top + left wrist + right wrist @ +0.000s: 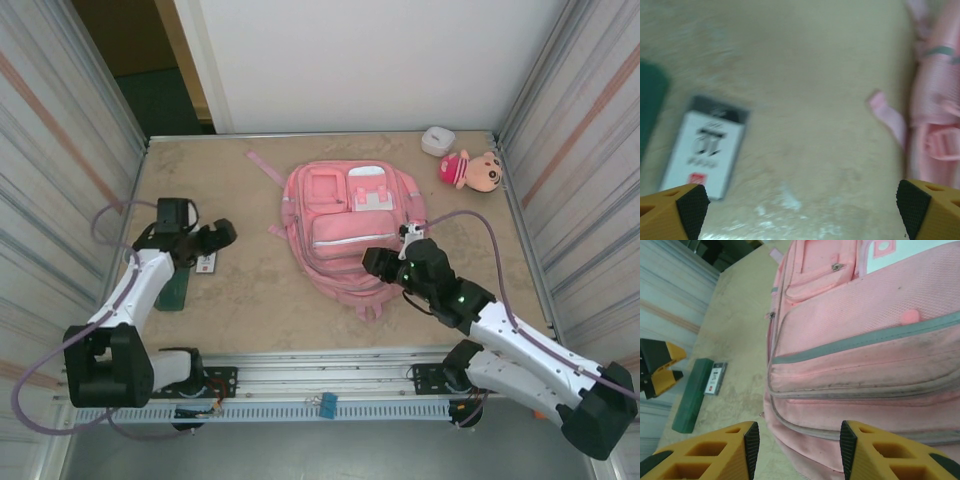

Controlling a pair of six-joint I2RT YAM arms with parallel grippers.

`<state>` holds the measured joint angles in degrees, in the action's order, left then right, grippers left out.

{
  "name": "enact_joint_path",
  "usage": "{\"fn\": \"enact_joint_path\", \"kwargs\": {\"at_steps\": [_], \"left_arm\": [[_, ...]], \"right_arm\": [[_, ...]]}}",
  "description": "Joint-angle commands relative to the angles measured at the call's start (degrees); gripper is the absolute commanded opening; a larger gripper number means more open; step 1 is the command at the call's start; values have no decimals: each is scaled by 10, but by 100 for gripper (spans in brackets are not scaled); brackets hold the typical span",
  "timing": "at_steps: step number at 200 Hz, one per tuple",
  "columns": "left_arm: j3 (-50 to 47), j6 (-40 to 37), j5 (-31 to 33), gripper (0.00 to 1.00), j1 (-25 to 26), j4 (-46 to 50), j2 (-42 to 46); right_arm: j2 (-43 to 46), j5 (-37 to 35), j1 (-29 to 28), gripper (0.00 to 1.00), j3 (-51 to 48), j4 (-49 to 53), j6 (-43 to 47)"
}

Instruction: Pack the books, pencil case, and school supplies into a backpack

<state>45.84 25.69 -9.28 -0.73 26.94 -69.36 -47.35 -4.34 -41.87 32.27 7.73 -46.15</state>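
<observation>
At far left, the left gripper hangs low over the desk, jaws spread wide with nothing between them. A small white packet lies flat just below it, and a long green case, likely the pencil case, lies beside the packet. The case looks stiff and light, best pinched across its narrow middle. The thin packet may need an edge grip.

At centre, the pink backpack lies front-up, its pockets zipped. It is soft, floppy fabric that will sag, so a zip pull or the top edge is the likely hold. The right gripper hovers over the backpack's lower edge, jaws partly apart and holding nothing.

A plush doll sits at far right.
</observation>
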Motion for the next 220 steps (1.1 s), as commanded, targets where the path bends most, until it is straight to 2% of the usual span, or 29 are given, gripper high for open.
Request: {"fn": "enact_joint_path", "kwargs": {"at_steps": [1,28,70,104,128,180,220], "left_arm": [[-24,26,27,99,-52,-11,22],[-40,41,24,99,-96,-56,5],[-23,53,45,99,-98,-79,-73],[-24,68,18,99,-98,-89,-116],[-37,80,-1,99,-92,-99,-116],[-50,112,0,99,13,-108,-109],[-23,143,4,99,102,-108,-117]], "right_arm": [[-15,15,2,47,20,-30,12],[-37,25,0,48,26,-43,13],[-64,32,-5,49,34,-57,13],[-74,33,-11,49,38,-59,16],[-74,31,-11,49,37,-59,18],[-76,30,-11,50,37,-61,20],[-73,28,-12,50,36,-58,20]]}}
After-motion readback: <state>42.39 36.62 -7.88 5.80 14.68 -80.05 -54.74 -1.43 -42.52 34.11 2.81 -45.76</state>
